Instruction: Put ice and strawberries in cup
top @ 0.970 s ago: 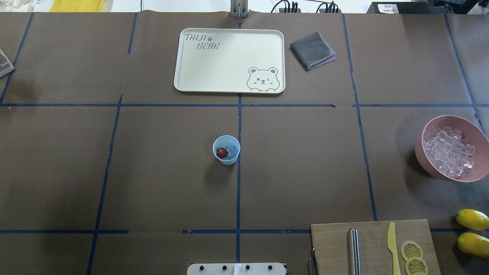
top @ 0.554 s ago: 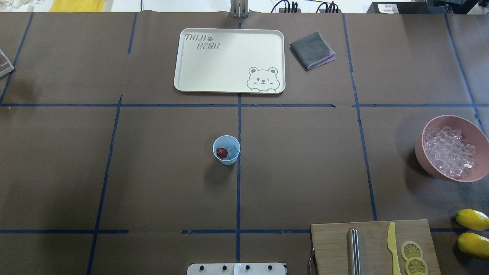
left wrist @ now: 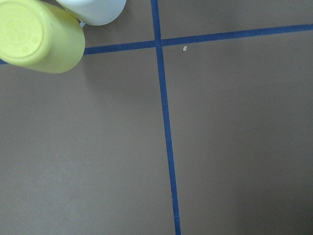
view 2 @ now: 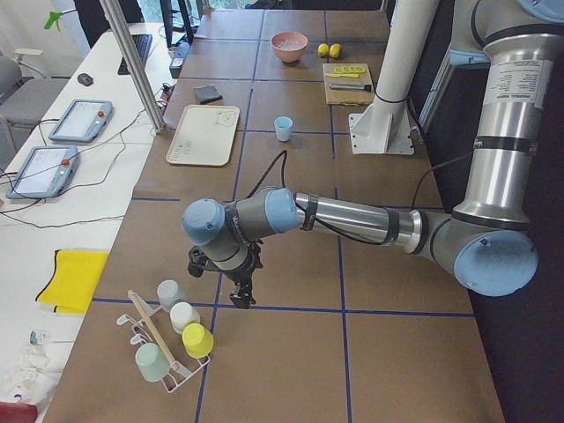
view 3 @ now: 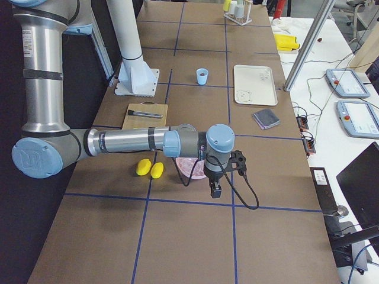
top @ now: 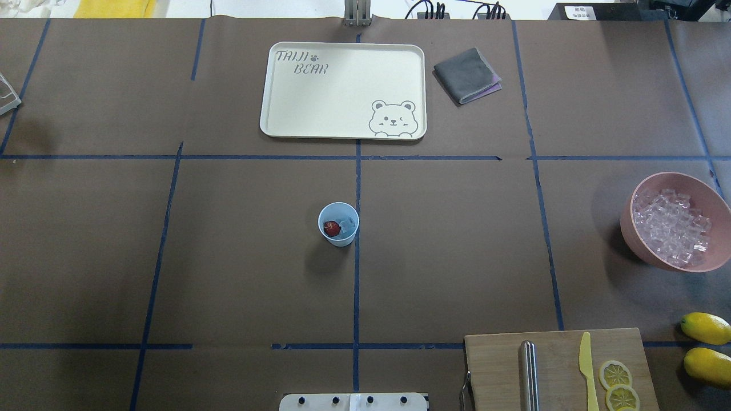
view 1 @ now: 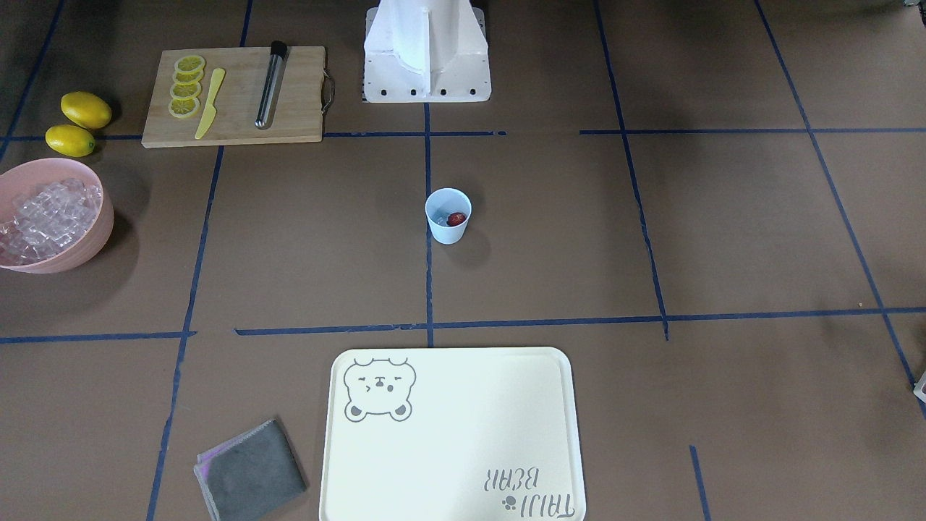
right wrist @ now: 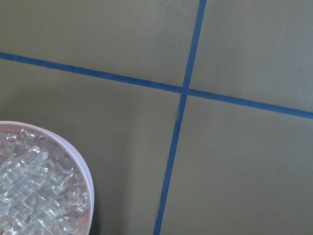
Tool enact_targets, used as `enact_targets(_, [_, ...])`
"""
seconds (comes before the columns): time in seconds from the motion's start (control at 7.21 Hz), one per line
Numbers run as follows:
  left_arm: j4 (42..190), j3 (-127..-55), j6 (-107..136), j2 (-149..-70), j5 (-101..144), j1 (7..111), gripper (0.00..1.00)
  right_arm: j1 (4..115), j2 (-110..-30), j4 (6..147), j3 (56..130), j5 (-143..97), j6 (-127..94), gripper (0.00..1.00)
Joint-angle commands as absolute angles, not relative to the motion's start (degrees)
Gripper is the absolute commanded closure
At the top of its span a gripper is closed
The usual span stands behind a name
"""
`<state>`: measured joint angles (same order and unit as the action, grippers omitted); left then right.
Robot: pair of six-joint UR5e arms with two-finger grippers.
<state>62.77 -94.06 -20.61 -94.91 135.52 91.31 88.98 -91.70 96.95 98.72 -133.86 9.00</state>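
Observation:
The pale-blue cup stands upright near the table's middle, on a blue tape line. Inside it lie a dark-red strawberry and clear ice; the front-facing view shows the same cup with the strawberry in it. Neither arm reaches into the overhead view. My left gripper hangs over the table's left end, far from the cup, and I cannot tell whether it is open. My right gripper hovers beside the pink bowl at the right end, and I cannot tell its state either.
A pink bowl full of ice cubes sits at the right edge. Two lemons and a cutting board with knife, metal rod and lemon slices lie near it. A cream tray and grey cloth lie far back. A cup rack stands by my left gripper.

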Motion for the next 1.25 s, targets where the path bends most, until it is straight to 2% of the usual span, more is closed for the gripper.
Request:
enact_targets(0.0, [62.7,-94.3,-21.1,-94.8,135.3,91.3,0.0,89.0,-90.4,100.9,99.1,-134.4,9.1,0.0])
enact_targets(0.69, [64.4,-93.5,-17.0,-94.0,135.8,91.3,0.0,88.9,-90.3,100.7,99.2,-133.8,9.3,0.0])
enact_targets(1.11, [70.6,-93.7,-13.5,-91.9,135.8,91.4,0.0,88.9,-90.3,100.5,99.1,-133.6,8.8,0.0])
